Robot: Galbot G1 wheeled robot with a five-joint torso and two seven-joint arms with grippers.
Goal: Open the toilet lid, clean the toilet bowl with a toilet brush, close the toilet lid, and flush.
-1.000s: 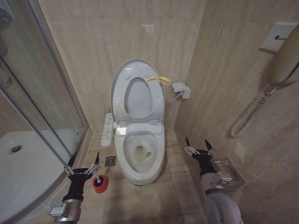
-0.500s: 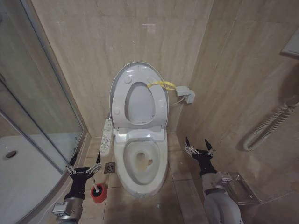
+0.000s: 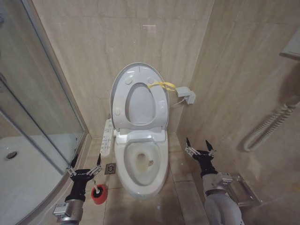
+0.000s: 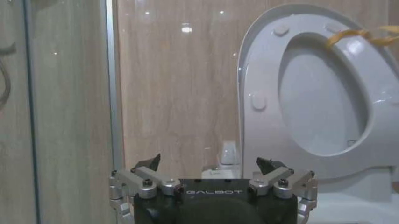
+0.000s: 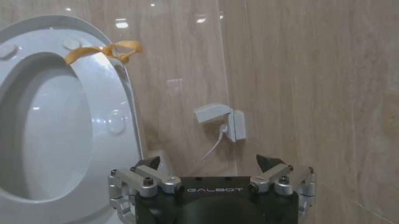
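The left gripper (image 3: 85, 168) hovers low by the shower glass, fingers spread and empty — the toilet brush (image 3: 98, 193) sits in its red cup on the floor just beside it. The toilet lid (image 3: 138, 96) stands raised against the wall above the stained toilet bowl (image 3: 142, 161). The right gripper (image 3: 199, 146) — fingers released — hangs right of the bowl.

The toilet lid (image 3: 138, 96) was glossy white with a yellow loop (image 3: 161, 85), the toilet bowl (image 3: 142, 161) white with a yellowish stain, and the brush holder (image 3: 99, 195) red.
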